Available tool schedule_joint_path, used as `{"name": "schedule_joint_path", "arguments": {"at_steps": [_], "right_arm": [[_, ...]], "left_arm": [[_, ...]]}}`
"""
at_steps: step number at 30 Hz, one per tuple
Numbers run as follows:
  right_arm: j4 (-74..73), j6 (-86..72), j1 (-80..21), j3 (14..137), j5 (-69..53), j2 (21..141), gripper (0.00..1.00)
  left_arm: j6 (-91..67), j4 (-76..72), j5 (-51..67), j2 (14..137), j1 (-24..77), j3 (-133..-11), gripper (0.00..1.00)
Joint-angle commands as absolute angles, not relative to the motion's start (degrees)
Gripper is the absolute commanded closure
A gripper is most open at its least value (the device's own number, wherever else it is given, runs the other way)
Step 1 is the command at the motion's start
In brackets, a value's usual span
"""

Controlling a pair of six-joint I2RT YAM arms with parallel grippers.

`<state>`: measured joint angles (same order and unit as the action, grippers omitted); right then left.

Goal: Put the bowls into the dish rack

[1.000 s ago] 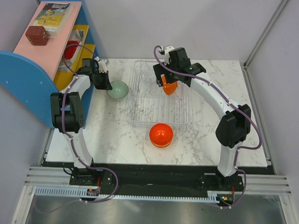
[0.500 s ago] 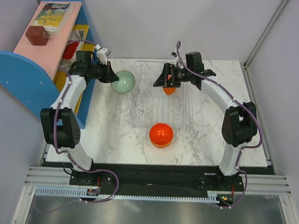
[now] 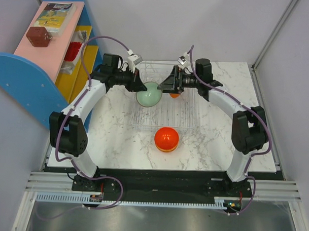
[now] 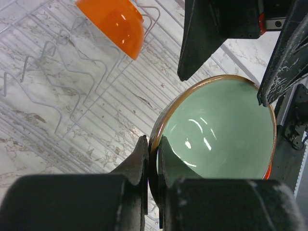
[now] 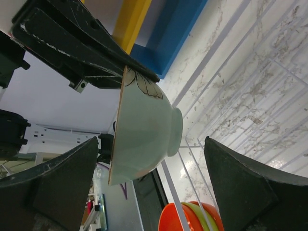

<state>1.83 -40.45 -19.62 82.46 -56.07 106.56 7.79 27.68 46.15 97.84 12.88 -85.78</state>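
My left gripper [image 3: 140, 88] is shut on the rim of a pale green bowl [image 3: 148, 95], held on edge above the left part of the wire dish rack [image 3: 187, 116]. In the left wrist view its fingers [image 4: 141, 156] pinch the bowl [image 4: 216, 130] at the brown rim. My right gripper [image 3: 164, 85] faces it from the right, open, with the bowl [image 5: 144, 130] between its spread fingers [image 5: 245, 187], apparently untouched. One orange bowl [image 3: 174, 95] leans in the rack [image 4: 72, 96] below the right gripper. A nested stack of orange and green bowls stands upright on the table in front of the rack.
A blue and yellow shelf unit [image 3: 24, 75] stands along the left table edge, a pink top with a box and a brown block on it. The white marble table [image 3: 219, 143] is walled at the back and right. Purple cables loop off both arms.
The left arm lifted the green bowl off the table left of the rack and carried it right, over the rack. The right gripper rose off the racked orange bowl and turned to face left.
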Motion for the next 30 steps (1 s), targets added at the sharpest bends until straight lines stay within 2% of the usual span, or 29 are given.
{"name": "schedule_joint_path", "arguments": {"at_steps": [1,13,30], "right_arm": [[13.4,-47.8,-19.2,79.1,-60.0,104.5,0.02],[22.6,-54.7,-19.3,76.2,-62.8,106.0,0.03],[24.0,-56.9,-21.4,75.3,-66.3,105.9,0.08]], "left_arm": [[8.9,25.8,50.0,95.4,14.1,-90.3,0.98],[9.1,25.8,49.4,96.9,15.4,-92.9,0.98],[10.6,24.9,48.2,98.0,16.5,-93.0,0.98]]}}
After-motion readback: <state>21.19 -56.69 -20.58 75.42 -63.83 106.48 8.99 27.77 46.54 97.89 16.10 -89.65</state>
